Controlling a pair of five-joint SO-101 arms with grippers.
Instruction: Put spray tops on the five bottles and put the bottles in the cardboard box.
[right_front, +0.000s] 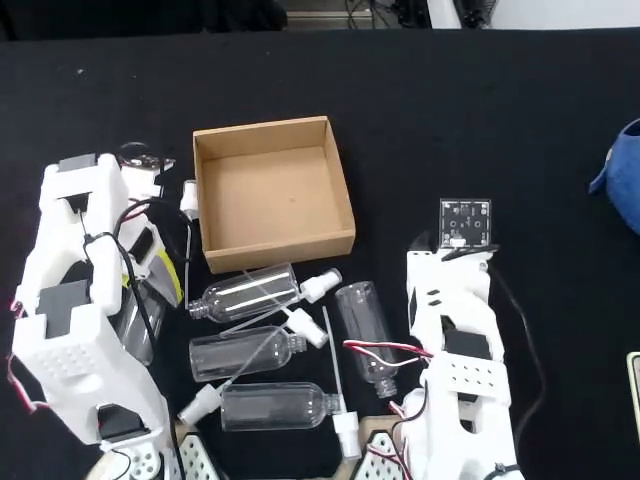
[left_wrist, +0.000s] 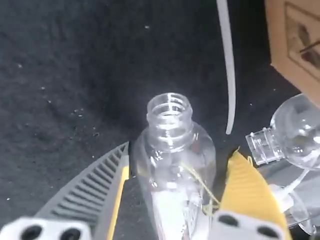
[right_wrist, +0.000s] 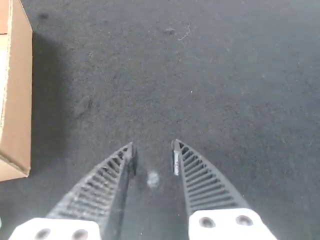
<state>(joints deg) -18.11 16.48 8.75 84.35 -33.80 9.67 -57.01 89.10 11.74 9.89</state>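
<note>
Clear bottle (left_wrist: 172, 172), seemingly, between left tool's fingers

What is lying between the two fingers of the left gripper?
A clear bottle with an open neck sits between the left gripper's fingers, as the left wrist view shows.

There are five clear bottles (right_front: 245, 293): one bottle (left_wrist: 172, 170) is between the left claw's fingers, and four lie just beside it on the table (right_front: 500, 120). Five white spray tops (right_front: 320, 285) and one cardboard box (right_front: 280, 248) lie near that claw.
</note>
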